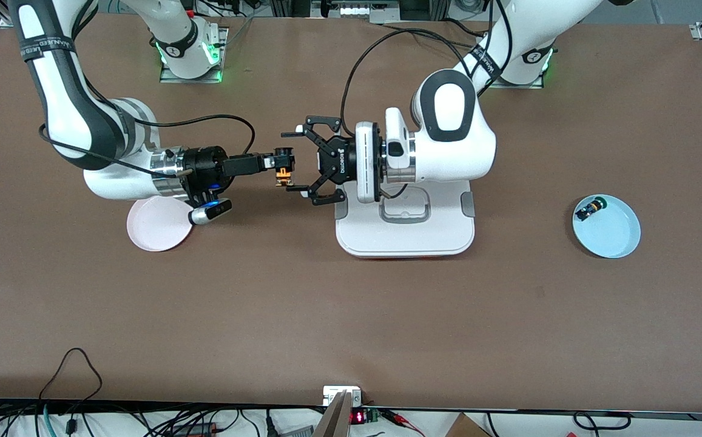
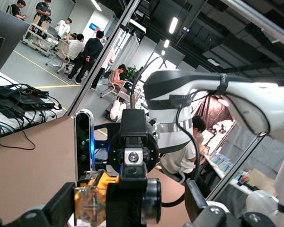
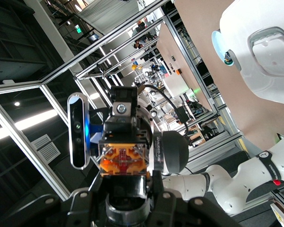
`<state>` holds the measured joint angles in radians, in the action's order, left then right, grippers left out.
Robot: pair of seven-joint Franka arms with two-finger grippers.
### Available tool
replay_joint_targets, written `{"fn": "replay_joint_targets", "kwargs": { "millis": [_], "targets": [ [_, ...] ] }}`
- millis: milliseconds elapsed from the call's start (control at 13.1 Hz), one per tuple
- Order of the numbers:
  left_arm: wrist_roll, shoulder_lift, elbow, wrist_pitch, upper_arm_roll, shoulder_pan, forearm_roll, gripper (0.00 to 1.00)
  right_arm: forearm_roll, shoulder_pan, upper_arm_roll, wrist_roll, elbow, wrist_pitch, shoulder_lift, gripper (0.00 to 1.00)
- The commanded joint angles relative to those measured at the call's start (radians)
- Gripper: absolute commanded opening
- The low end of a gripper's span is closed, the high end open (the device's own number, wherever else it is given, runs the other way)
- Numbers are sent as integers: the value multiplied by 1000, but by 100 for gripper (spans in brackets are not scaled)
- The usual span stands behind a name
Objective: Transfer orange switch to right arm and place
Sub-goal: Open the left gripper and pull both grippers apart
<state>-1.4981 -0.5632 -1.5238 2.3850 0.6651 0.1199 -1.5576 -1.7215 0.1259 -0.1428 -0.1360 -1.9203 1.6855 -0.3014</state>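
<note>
**A:** Where do you stand in the job?

**B:** You're at the handover itself. The right claw (image 1: 283, 167) is clamped on the orange switch (image 1: 283, 176), holding it in the air above bare counter (image 1: 351, 315), between the pink plate (image 1: 155, 227) and the white tray (image 1: 405, 233). The left claw (image 1: 309, 162) faces it with its linkage fingers spread wide on either side of the switch, touching nothing as far as you can see. So I'd judge the transfer made and the placing not yet begun.

**A:** What does the next move ask of you?

**B:** Draw the left arm straight back toward its own end of the counter so its spread fingers clear the switch without brushing it. Then swing the right arm over the pink plate, which lies just beneath its wrist, and lower before you let go. That plate is my guess for the target; the task doesn't name one.

**A:** How does the switch look?

**B:** Small, with a dark body and orange showing at its lower end in the front view. The right wrist view shows an orange face with a cross-shaped pattern pinched between slim black fingers. It sits squarely in the grip.

**A:** Anything to avoid confusing it with?

**B:** The green-capped switch (image 1: 587, 210) lying in the blue plate (image 1: 621, 240) at the left arm's end. Leave it.
</note>
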Motion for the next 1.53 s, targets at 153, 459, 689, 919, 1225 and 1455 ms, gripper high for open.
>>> {"fn": "replay_joint_targets", "kwargs": {
  "millis": [153, 459, 689, 919, 1225, 1455],
  "targets": [
    [200, 86, -65, -197, -7, -110, 199, 100, 106, -45, -4, -5, 7, -21, 27, 18],
    [545, 129, -10, -416, -8, -195, 549, 100, 342, -68, -4, -20, 35, -49, 48, 18],
    [775, 131, 68, -645, -7, -253, 776, 100, 541, -84, -4, -65, 43, -81, 56, 17],
    [1011, 131, 137, -849, -15, -287, 953, 100, 709, -103, -4, -117, 46, -115, 57, 17],
    [1290, 131, 157, -1035, -18, -321, 1242, 100, 985, -111, -4, -175, 95, -133, 57, 17],
    [1470, 132, 192, -1121, -7, -322, 1547, 100, 1201, -111, -4, -287, 116, -121, 57, 17]
  ]
}}
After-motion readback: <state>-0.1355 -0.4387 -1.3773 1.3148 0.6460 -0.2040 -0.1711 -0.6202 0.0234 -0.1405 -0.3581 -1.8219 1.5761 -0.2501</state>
